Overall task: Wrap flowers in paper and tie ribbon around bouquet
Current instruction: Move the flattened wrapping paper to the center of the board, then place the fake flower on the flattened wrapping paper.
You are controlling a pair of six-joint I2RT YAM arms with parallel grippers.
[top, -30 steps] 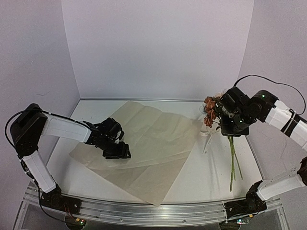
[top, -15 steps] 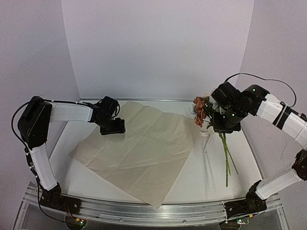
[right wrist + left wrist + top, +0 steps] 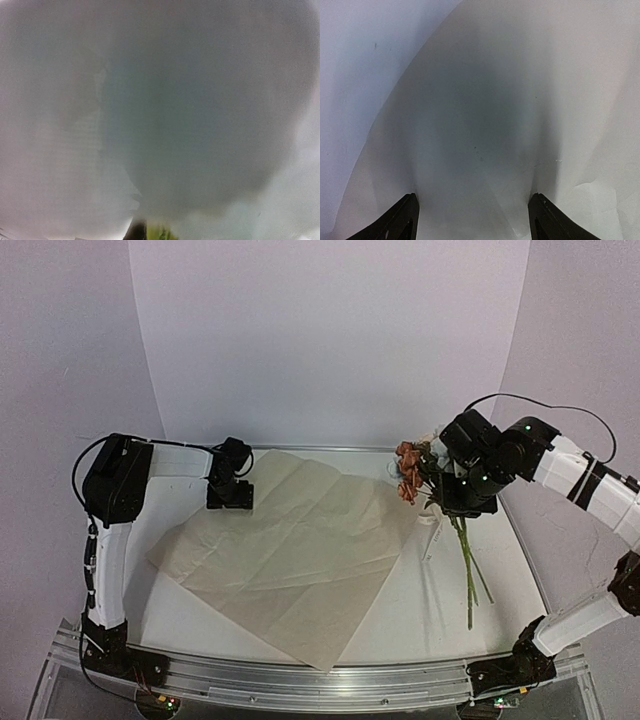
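- Your left gripper (image 3: pixel 230 495) has travelled away from the near left part of the paper (image 3: pixel 290 560). It now stands at the far left edge of the sheet, with the arm folded back toward the wall.
- Its jaws have widened during this move and now stand wide apart, with nothing between them.
- Your right gripper (image 3: pixel 448 498) has shifted a little toward the paper and carried the flowers (image 3: pixel 409 480) along. The stem ends now hang nearer to the sheet than before.
- The right jaws are closed on the stems. The pink and brownish heads stick out on one side of the jaws, toward the paper, and the long green stems hang out on the other side, toward the near edge of the table (image 3: pixel 440 610).
- The paper lies flat and open and has not moved. Its far left edge is under the left jaws, and its right edge is near the right jaws but apart from them.
- A narrow pale strip, seemingly the ribbon (image 3: pixel 431 538), lies on the table below the right jaws, between the stems and the paper.
- The left wrist view shows what the top view cannot: both fingers (image 3: pixel 402 220) stand free, and the sheet with its curved edge lies ahead of the jaws.
- The right wrist view is only a grey blur with a bit of green at its lower edge. You can judge the grip on the flowers only from the top view.
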